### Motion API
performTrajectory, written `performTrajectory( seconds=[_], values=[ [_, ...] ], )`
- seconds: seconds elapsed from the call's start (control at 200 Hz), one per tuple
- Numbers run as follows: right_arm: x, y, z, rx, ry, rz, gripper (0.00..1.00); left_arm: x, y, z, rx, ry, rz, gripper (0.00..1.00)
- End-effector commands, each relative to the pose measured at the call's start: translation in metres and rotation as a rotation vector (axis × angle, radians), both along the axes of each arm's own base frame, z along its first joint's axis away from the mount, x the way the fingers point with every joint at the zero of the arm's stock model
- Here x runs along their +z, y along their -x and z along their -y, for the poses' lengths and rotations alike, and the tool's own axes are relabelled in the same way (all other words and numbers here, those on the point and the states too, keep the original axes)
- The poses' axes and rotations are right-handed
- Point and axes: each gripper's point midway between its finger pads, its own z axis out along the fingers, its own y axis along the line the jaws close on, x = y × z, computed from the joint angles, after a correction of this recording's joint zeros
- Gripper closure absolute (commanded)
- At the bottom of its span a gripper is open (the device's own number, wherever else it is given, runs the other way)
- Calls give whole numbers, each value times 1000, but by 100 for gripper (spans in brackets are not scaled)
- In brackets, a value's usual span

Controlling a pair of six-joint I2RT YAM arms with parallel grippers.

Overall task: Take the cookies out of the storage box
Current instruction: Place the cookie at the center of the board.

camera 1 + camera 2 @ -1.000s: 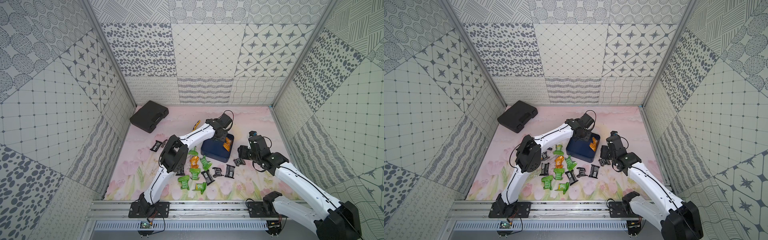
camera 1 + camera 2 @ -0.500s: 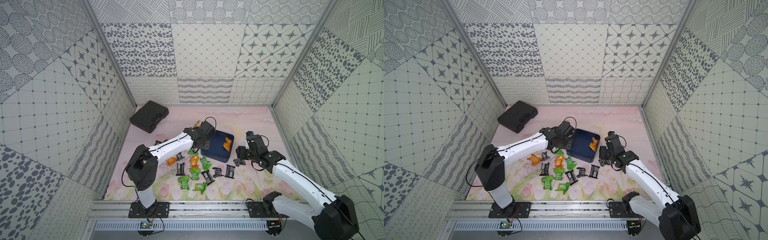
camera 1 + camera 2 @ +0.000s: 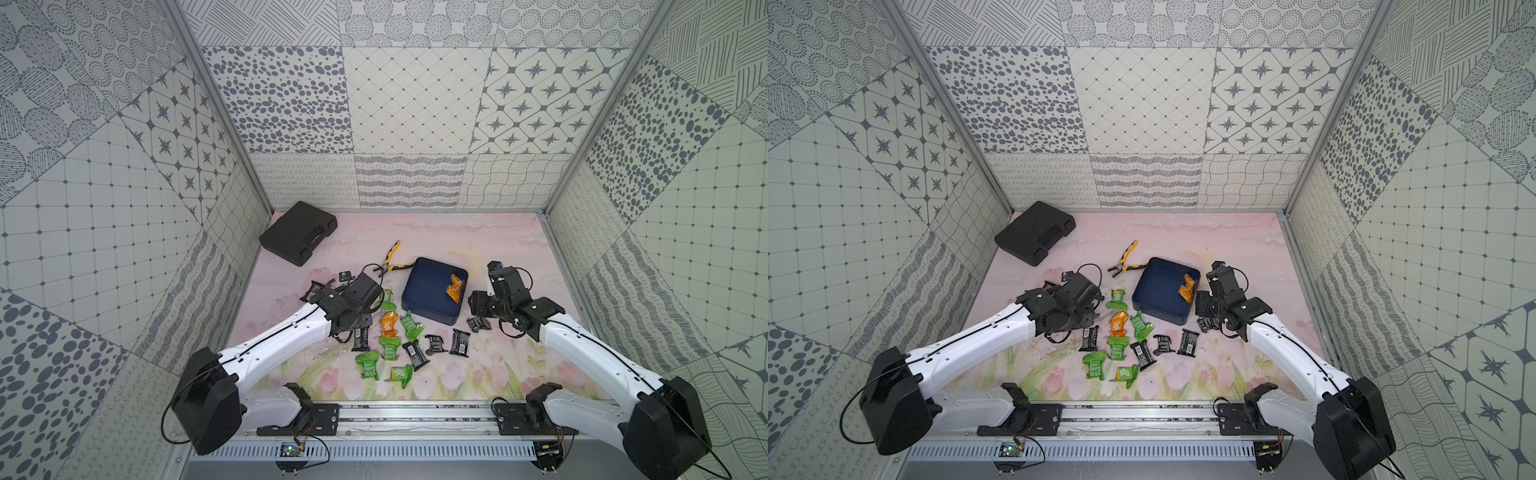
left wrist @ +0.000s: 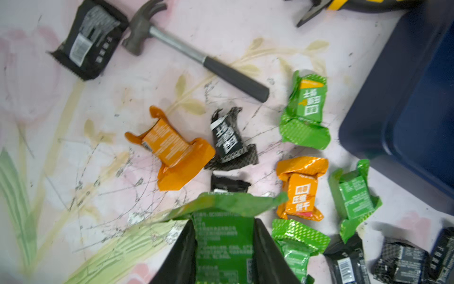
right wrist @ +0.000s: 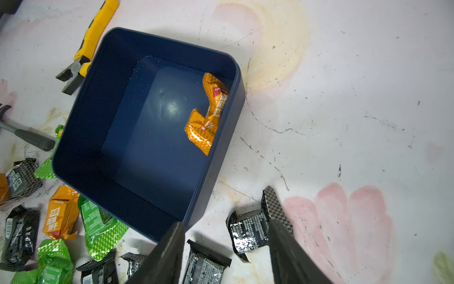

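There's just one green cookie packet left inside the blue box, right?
Not quite. The one cookie packet left inside the blue storage box is orange, not green. The right wrist view shows it lying against the box's wall.

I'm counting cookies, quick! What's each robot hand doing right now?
Left gripper: closed on a green cookie packet.
Right gripper: open, holding nothing.
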Motion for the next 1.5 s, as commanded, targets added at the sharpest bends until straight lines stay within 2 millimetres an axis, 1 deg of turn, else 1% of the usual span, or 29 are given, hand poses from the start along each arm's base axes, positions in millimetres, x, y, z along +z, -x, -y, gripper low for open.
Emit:
performTrajectory(
  seconds=[0.0, 0.08, 0.115, 0.215, 0.295, 0.375, 0.55, 0.65, 0.855, 0.945, 1.0, 1.06, 1.16, 1.235, 1.366, 1.416, 1.491],
  values=[
    [18, -12, -6, 9, -30, 55, 41, -16, 58, -51, 189, -55, -117, 71],
    [18, -13, -7, 11, -31, 54, 41, -27, 81, -62, 219, -36, -149, 71],
    [18, -12, -7, 12, -33, 53, 41, -30, 87, -67, 234, -30, -151, 71],
    [19, -13, -8, 14, -35, 51, 41, -36, 93, -72, 238, -26, -142, 71],
    [19, -13, -9, 17, -33, 47, 41, -48, 97, -72, 239, -27, -168, 71],
    [20, -14, -9, 19, -33, 42, 41, -59, 94, -68, 227, -30, -185, 70],
    [21, -13, -9, 15, -38, 37, 42, -80, 79, -49, 164, 10, -210, 68],
    [23, -12, -9, 15, -38, 39, 42, -89, 72, -42, 148, 26, -228, 67],
    [27, -13, -9, 15, -39, 52, 42, -102, 70, -38, 141, 55, -251, 59],
    [28, -14, -10, 18, -41, 54, 42, -105, 70, -40, 158, 71, -258, 53],
    [30, -14, -11, 24, -45, 54, 42, -103, 70, -41, 162, 78, -250, 47],
    [31, -15, -14, 35, -54, 52, 42, -100, 70, -42, 165, 85, -239, 43],
    [36, -17, -20, 48, -74, 40, 41, -87, 67, -42, 169, 106, -195, 36],
    [39, -19, -25, 44, -89, 22, 41, -73, 64, -42, 176, 134, -145, 31],
    [42, -23, -39, 29, -109, -36, 41, -43, 53, -41, 185, 210, -13, 23],
    [44, -27, -47, 28, -112, -47, 41, -30, 48, -41, 191, 239, 49, 21],
    [42, -31, -58, 22, -101, -77, 41, -11, 38, -41, 203, 279, 144, 20]
  ],
)
